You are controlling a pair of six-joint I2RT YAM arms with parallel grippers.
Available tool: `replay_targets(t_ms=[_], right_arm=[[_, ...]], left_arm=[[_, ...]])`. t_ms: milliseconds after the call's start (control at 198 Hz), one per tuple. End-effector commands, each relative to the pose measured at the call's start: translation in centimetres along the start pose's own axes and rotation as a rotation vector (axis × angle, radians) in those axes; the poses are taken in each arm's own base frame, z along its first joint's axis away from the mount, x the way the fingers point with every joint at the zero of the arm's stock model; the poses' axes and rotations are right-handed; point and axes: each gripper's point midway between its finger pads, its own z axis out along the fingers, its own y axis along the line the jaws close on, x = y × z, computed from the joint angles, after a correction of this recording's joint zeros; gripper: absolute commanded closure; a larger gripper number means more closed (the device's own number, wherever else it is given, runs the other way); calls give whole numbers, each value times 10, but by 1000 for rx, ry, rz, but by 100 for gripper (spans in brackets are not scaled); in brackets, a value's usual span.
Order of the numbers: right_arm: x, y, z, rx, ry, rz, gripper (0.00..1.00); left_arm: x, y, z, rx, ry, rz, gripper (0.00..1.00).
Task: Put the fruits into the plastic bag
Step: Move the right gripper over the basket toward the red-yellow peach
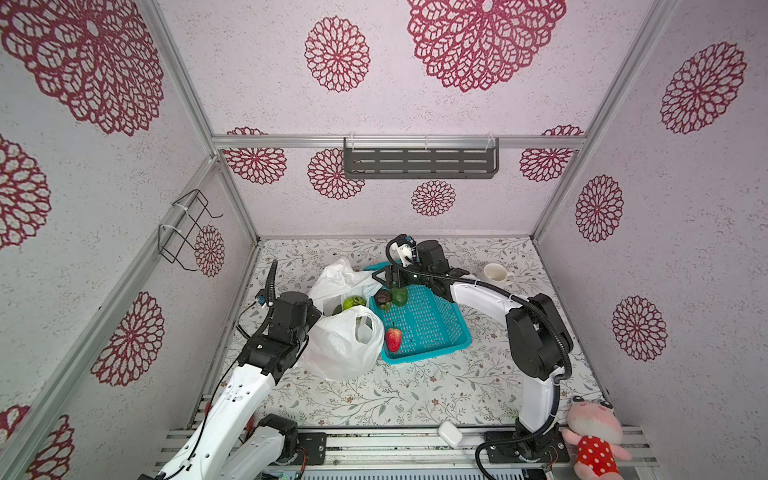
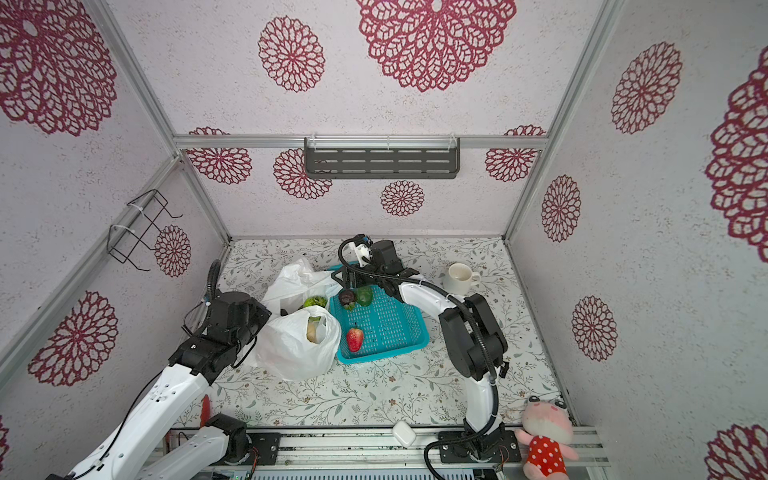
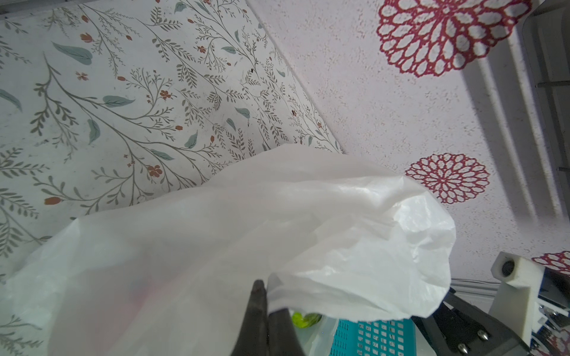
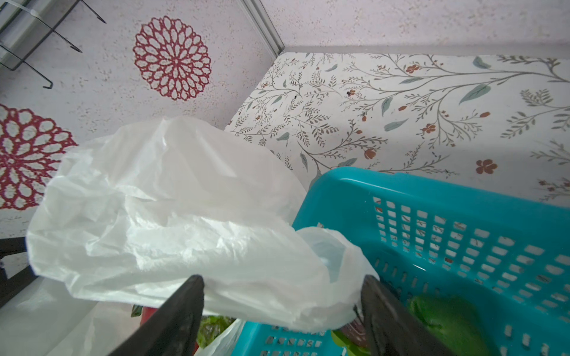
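Left end effector [image 3: 266,289]: closest to the left wrist lens, with its fingers clenched together on a fold of the plastic bag [image 3: 216,231].

Plastic bag: it stands crumpled on the desk [image 1: 395,395], against the left rim of the teal basket [image 1: 436,324], with its mouth facing up. Its far edge drapes over the basket's far left corner.

Right end effector [image 4: 282,280]: it is released, with its fingers spread wide above that corner. The bag's draped edge lies between them, and no pinch on the film is seen.

Fruit in the bag:
- A round green fruit [image 1: 354,301] shows in the mouth.
- A pale yellow piece [image 2: 312,330] shows through a handle cut-out.

Fruit in the basket:
- A red fruit [image 1: 393,338] lies at the near left corner.
- A dark purple fruit [image 1: 382,297] and an oval green fruit [image 1: 400,296] lie side by side at the far left, under the right end effector.

Surroundings:
- A white mug [image 1: 496,275] stands right of the basket, well apart from it.
- A small white case [image 1: 450,433] lies at the desk's near edge.
- A pink plush toy [image 1: 594,432] sits at the near right corner.
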Motion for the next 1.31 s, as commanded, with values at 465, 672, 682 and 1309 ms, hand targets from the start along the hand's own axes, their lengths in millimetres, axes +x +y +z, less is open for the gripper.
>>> replay_targets(t_ms=[465, 672, 682, 1309], right_arm=[[-18, -14, 21, 12, -3, -44, 13], [-12, -13, 29, -38, -13, 8, 31], [-12, -12, 29, -41, -13, 10, 33], [-103, 113, -84, -232, -238, -222, 100]], left_arm=[[-3, -3, 5, -22, -6, 27, 100], [-1, -4, 7, -21, 1, 25, 100], [-2, -4, 7, -22, 0, 24, 100], [-17, -8, -1, -41, -27, 27, 100]])
